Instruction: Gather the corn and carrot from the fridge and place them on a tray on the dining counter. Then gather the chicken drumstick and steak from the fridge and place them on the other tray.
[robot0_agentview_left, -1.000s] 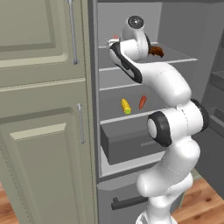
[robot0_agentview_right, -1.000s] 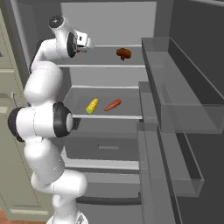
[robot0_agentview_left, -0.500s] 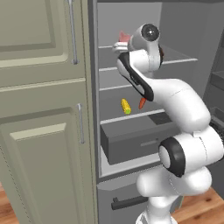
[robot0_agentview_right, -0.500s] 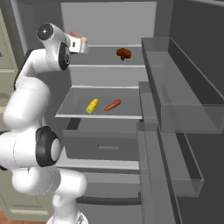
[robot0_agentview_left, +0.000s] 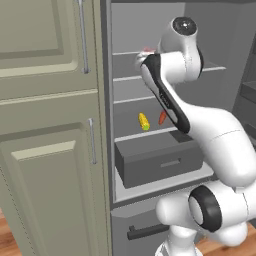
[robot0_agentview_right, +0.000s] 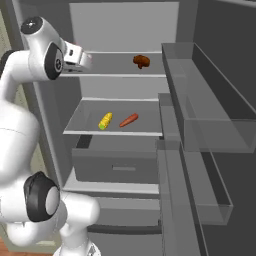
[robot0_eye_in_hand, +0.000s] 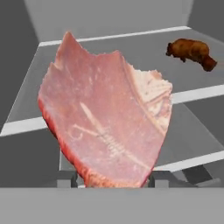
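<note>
One steak (robot0_eye_in_hand: 105, 122) gripped edge-up in my half-closed pincer (robot0_eye_in_hand: 111, 180), meat step under way.
Next: back out of fridge, leaving drumstick (robot0_eye_in_hand: 191, 52) on shelf.

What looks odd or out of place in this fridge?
The raw steak stands on edge in the gripper's jaws instead of lying flat. The corn, carrot and drumstick lie neatly on their shelves.

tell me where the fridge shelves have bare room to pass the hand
Middle shelf: bare left of the corn and right of the carrot; tight between the two. Top shelf: open between the end effector holding the steak and the drumstick.
</note>
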